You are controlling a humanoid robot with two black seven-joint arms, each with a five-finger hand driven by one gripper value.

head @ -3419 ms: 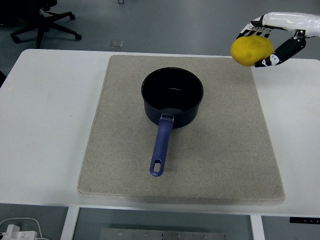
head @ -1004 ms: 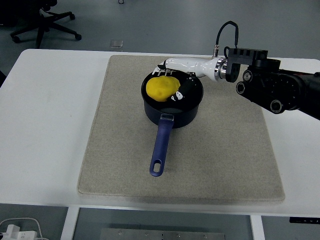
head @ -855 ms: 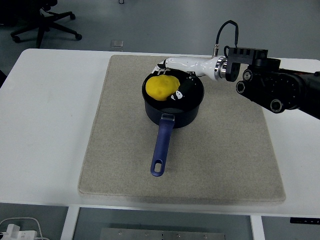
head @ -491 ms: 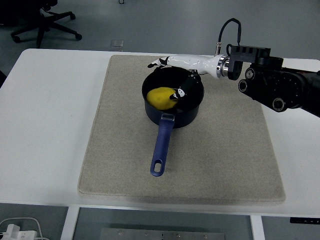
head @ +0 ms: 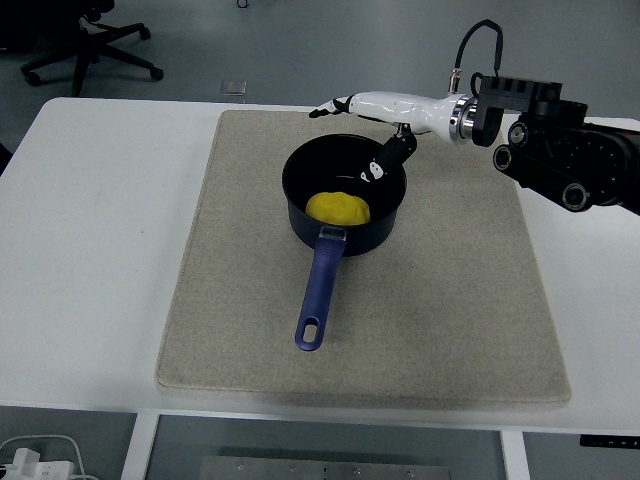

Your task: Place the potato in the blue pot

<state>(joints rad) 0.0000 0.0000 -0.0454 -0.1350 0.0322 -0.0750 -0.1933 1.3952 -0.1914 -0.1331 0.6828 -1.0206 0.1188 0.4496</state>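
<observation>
Fingers [head: 335,106] of the right hand [head: 375,115] spread, empty, above one blue pot [head: 345,195] with one potato [head: 338,208]

Potato [head: 338,208]: a yellow, rounded oval, lying inside the pot on its bottom, toward the near wall just above where the handle joins; nothing is holding it.

Blue pot [head: 390,222]: a dark blue saucepan with a black inside, sitting upright at the middle of the far half of the mat, mouth facing up.

Pot handle [head: 320,291]: a lighter blue, straight bar with a hanging hole at its end, pointing toward the table's near edge and slightly left.
</observation>
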